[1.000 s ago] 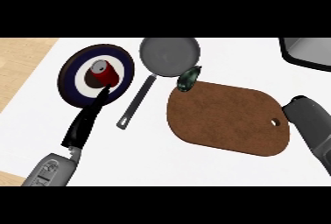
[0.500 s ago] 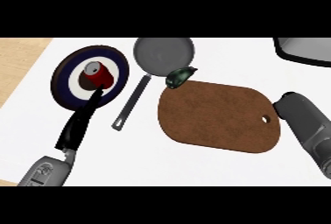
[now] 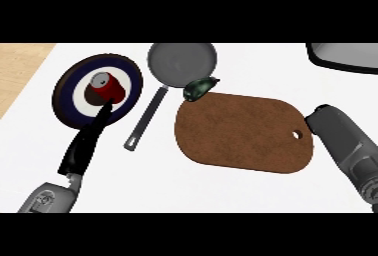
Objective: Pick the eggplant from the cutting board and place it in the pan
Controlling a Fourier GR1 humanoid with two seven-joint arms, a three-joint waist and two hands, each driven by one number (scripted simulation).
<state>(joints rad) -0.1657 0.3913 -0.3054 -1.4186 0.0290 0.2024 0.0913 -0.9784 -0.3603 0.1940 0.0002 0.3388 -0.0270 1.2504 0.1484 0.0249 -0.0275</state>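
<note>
A brown cutting board (image 3: 244,132) lies on the white counter (image 3: 221,190). The dark eggplant (image 3: 201,88) sits on its far left corner, just beside the rim of the grey pan (image 3: 183,62), whose handle slants toward the near side. To the left, a red can (image 3: 105,90) stands on a dark blue plate (image 3: 68,97). The left hand (image 3: 87,145) stretches out straight, fingertips at the can. The grey right forearm (image 3: 347,147) lies beside the board's right edge.

The tabletop (image 3: 244,190) was lit brightly and evenly, and was washed almost to plain white. The pan (image 3: 181,60) was shaded softly across its grey inside, and the board (image 3: 244,132) was left matte and mottled. A faint sheen was caught on the dark eggplant (image 3: 201,87) and along the right forearm (image 3: 347,145).
</note>
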